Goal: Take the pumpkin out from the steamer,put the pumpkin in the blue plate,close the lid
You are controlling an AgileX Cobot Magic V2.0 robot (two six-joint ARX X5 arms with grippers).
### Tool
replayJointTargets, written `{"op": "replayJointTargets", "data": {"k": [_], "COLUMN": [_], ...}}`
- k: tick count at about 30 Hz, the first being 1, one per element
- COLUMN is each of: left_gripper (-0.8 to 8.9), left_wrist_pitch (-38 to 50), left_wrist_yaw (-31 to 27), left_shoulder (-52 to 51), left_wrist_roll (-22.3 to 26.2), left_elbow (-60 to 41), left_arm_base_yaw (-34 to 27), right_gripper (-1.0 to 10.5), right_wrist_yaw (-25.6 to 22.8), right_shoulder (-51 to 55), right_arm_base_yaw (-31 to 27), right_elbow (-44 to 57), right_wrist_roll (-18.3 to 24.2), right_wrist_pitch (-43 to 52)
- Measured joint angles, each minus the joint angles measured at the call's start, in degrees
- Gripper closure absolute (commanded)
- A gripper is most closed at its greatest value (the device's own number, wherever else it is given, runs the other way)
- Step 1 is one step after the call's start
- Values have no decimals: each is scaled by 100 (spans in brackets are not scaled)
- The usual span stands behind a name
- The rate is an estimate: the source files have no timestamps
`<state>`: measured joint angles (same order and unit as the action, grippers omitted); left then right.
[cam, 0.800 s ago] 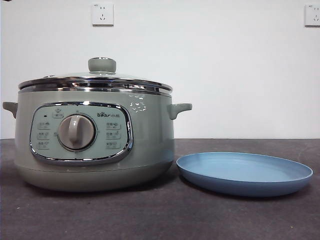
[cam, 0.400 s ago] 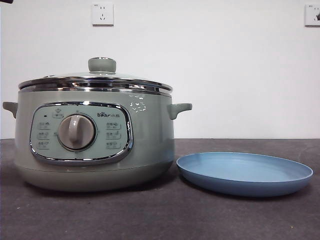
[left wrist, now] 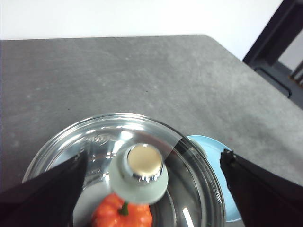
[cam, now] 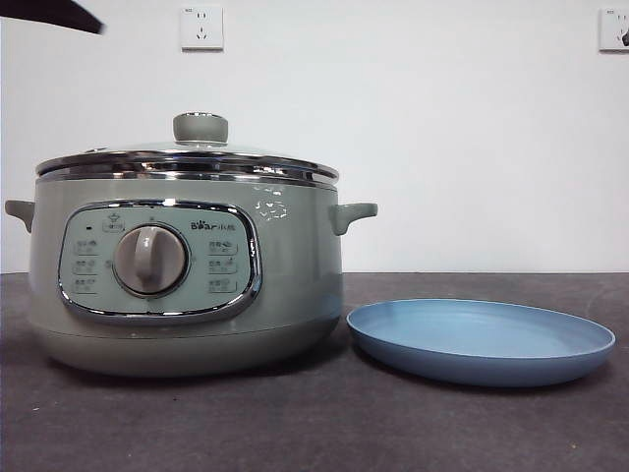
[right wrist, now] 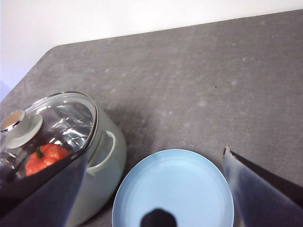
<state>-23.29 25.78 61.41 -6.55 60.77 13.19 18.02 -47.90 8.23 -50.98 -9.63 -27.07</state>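
The lid (left wrist: 142, 165) sits shut on the steamer (cam: 187, 275); the pumpkin (left wrist: 122, 215) is seen through its glass. The left gripper (left wrist: 147, 189), jaws apart, hangs above the knob (left wrist: 140, 166), probably the only sound hold: glass is heavy, slippery and breakable.

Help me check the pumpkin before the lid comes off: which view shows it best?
The right wrist view: the pumpkin shows orange through the glass lid. The left wrist view catches only its top and stem beneath the knob. The front view hides it inside the steamer.
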Motion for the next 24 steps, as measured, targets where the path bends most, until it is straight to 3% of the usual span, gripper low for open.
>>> {"op": "replayJointTargets", "data": {"k": [9,22,24], "left_gripper": [343,348,408], "left_wrist_pitch": [24,35,33], "left_wrist_yaw": [-964,-1086,-1088], "left_shoulder": [1204,1910,1912], "left_wrist_roll": [555,763,780], "left_elbow": [417,417,417], "left_arm_base_yaw": [772,999,999], "right_gripper": [470,474,474], "right_wrist_yaw": [0,0,0], "right_shoulder": [-13,-118,-122], "right_arm_base_yaw": [7,7,7], "right_elbow": [0,0,0], "right_wrist_roll": [0,0,0], "right_wrist_pitch": [-39,-72,-76]}}
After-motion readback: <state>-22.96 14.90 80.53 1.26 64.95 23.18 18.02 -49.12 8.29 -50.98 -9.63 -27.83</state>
